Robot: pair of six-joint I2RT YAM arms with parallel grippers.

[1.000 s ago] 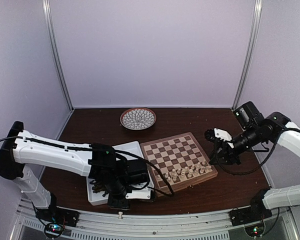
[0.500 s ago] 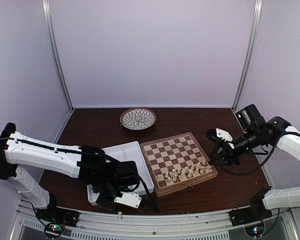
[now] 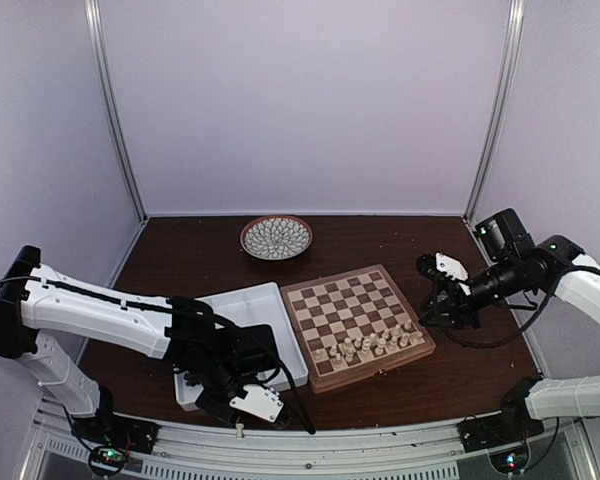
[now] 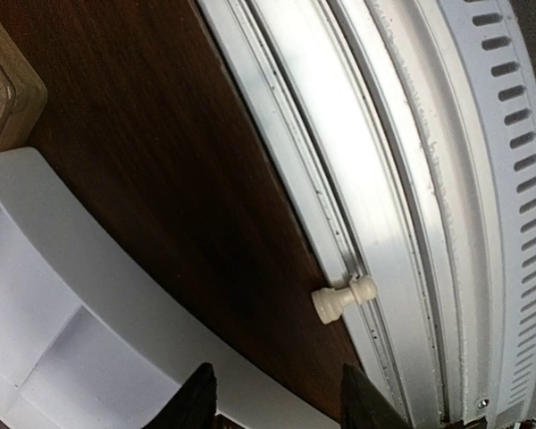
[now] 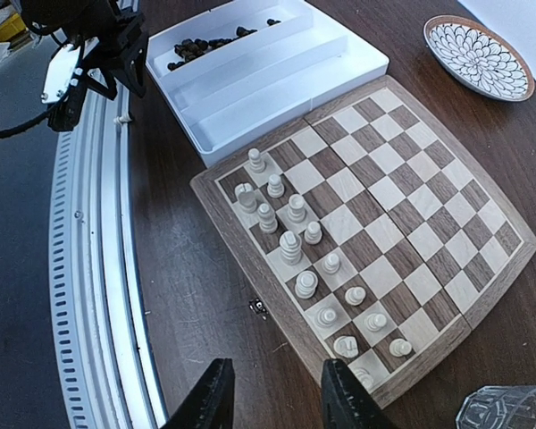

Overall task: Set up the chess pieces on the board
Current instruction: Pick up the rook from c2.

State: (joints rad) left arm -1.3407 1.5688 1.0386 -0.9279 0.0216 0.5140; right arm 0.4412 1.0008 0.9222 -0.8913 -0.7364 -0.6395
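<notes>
The board (image 3: 352, 312) lies right of centre, with several cream-white chess pieces (image 5: 290, 243) standing on the two rows nearest the table's front edge. Dark chess pieces (image 5: 205, 45) lie in the left compartment of the white tray (image 5: 277, 76). One white pawn (image 4: 343, 299) lies on its side where the table's front edge meets the metal rail. My left gripper (image 4: 277, 409) hovers a little short of it, open and empty. My right gripper (image 5: 272, 398) is open and empty above bare table beside the board's right front corner.
A round patterned plate (image 3: 276, 237) sits at the back of the table. A clear glass (image 5: 505, 409) stands off the board's right corner. The white tray (image 3: 242, 305) touches the board's left side. The ribbed metal rail (image 4: 482, 179) runs along the front edge.
My left gripper has moved from over the tray's front part toward the table's front edge. My right gripper has drifted slightly right and its jaws have widened.
</notes>
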